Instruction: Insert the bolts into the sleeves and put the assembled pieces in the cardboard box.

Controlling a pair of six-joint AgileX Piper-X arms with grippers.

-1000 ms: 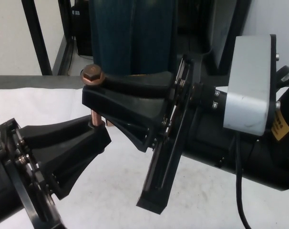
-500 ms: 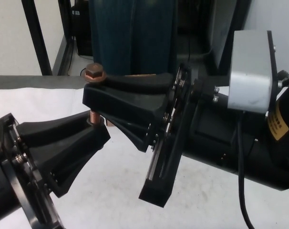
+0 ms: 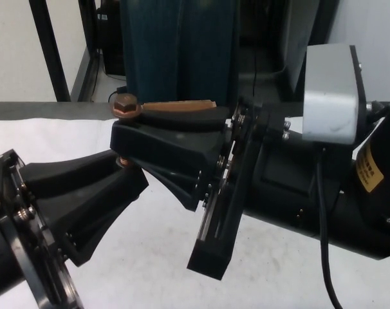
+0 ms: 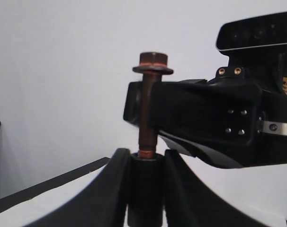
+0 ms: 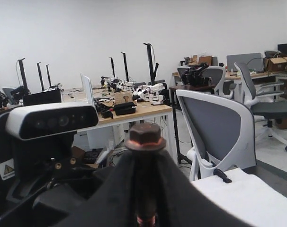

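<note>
I'm easing the bolt, clamped in my right hand, deeper into the sleeve my left hand is gripping; insertion is progressing.

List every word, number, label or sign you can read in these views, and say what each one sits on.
No text here can be read.
Yellow label on the right arm: dark print, too blurred to read.
White sticker on the left arm: a yellow warning triangle, no legible words.
</note>
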